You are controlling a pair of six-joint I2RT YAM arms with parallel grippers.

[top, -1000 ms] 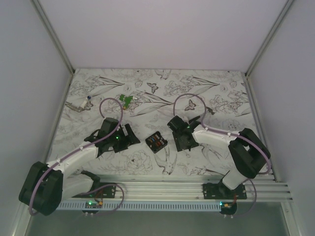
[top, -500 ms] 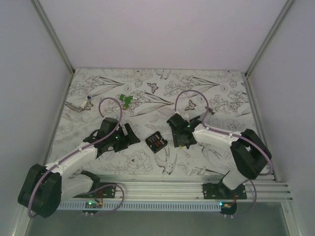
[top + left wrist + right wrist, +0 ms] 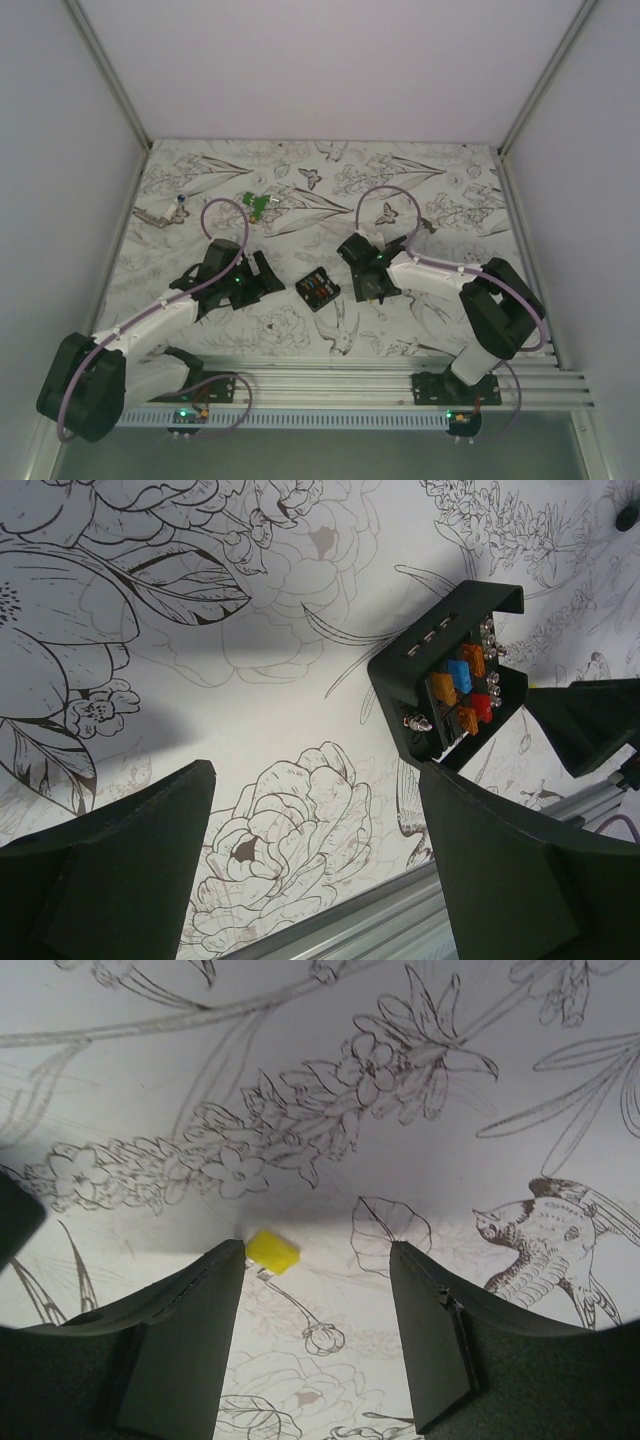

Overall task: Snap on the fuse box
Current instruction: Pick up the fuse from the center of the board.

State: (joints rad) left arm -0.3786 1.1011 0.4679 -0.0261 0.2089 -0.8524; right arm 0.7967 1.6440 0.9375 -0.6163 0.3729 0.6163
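Note:
The fuse box is a small black square box lying open side up on the flower-print table between my two arms. In the left wrist view the fuse box shows orange, blue and red fuses inside. My left gripper sits just left of it, open and empty, and in its own view the left gripper has only bare table between its fingers. My right gripper is just right of the box, open. A small loose yellow fuse lies on the table beside the left fingertip of the right gripper.
A small green plastic piece lies further back on the table, and a thin metal tool is at the far left. An aluminium rail runs along the near edge. White walls enclose the table on three sides.
My right gripper has shifted a little to the left, closer to the fuse box. The left arm and the fuse box have not moved.

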